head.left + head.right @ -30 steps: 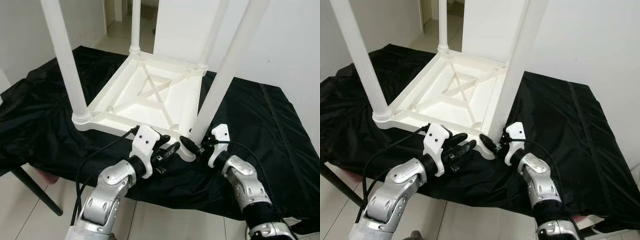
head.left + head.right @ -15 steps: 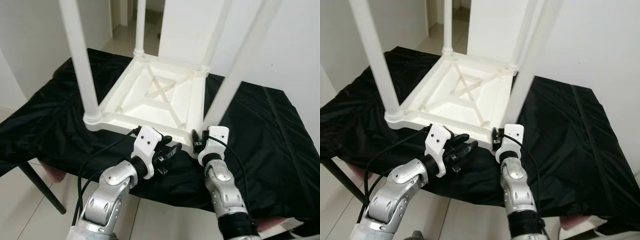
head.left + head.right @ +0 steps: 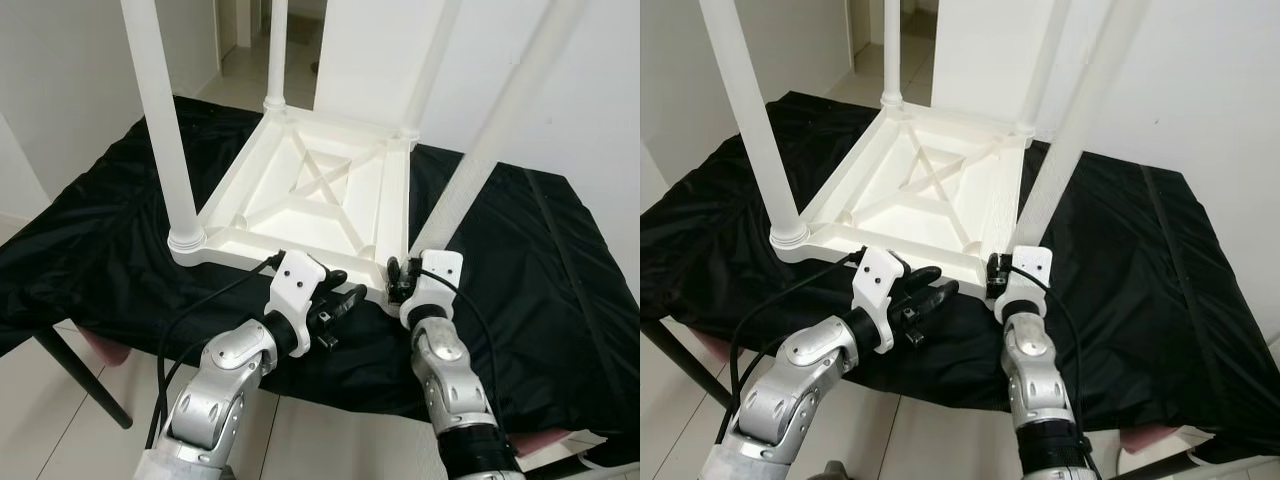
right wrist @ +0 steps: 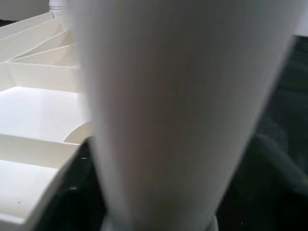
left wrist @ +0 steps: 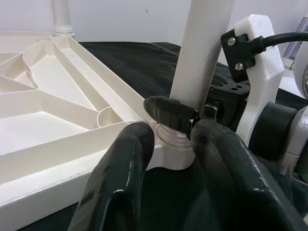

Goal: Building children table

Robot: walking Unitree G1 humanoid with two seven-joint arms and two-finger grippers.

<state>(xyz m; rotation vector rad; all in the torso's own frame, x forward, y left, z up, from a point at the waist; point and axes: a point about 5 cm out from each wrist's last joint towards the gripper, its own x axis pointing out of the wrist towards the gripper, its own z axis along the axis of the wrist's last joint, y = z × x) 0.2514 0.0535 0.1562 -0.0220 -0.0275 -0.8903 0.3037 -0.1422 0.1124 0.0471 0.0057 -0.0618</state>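
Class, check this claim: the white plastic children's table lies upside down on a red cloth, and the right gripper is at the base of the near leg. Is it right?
One detail is wrong: the cloth is black, not red, as the left eye view shows. The white plastic children's table does lie upside down, and the right gripper is at the base of the near leg.

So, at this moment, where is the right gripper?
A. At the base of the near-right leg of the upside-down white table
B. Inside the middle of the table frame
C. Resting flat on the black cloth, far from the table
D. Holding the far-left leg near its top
A: the right gripper is at the base of the near-right leg, where it meets the corner of the upside-down white table, as the left wrist view shows too.
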